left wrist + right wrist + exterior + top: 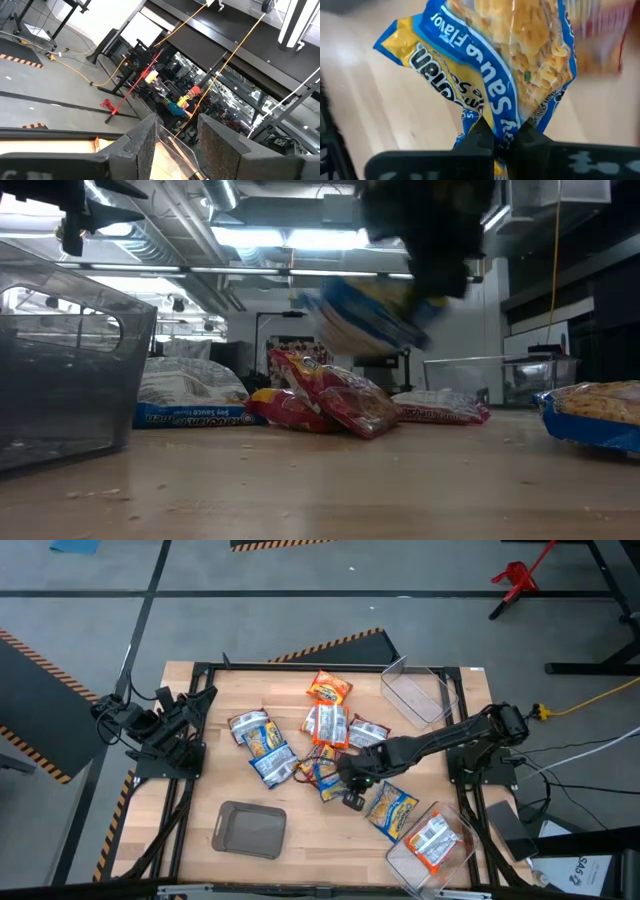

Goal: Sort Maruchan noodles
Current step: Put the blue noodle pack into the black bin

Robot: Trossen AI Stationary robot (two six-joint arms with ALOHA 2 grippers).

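A pale wooden counter (310, 840) framed by dark rails fills the middle of the overhead view, with bare board along its near edge. A grey tray (249, 829) lies flat near the near-left corner, with open wood on every side of it. A clear plastic bin (415, 692) stands at the far-right corner, hard by the rail, and a second clear bin (432, 850) sits at the near-right corner, partly over the edge, with a silver-white and red packet (432, 839) inside it. The right arm (450, 738) reaches from the right rail toward the counter's middle. The left arm (160, 725) waits folded at the left rail, its pincer (175, 145) pointing level in over the counter's edge with a narrow gap between the fingers. The Maruchan noodles (325, 725) are scattered loosely across the centre: an orange-red packet (328, 689) farthest back, silver-white ones beside it, and two blue-yellow packets (265, 750) toward the left, well apart from the tray. Another blue-yellow packet (392, 810) lies flat just beside the near-right bin. The right pincer (501, 137) is clamped on the crimped end of a blue-yellow soy sauce packet (510, 65), which, seen from counter height, hangs clear above the wood. Beneath and behind it, dark red packets (335, 398) lean on each other.
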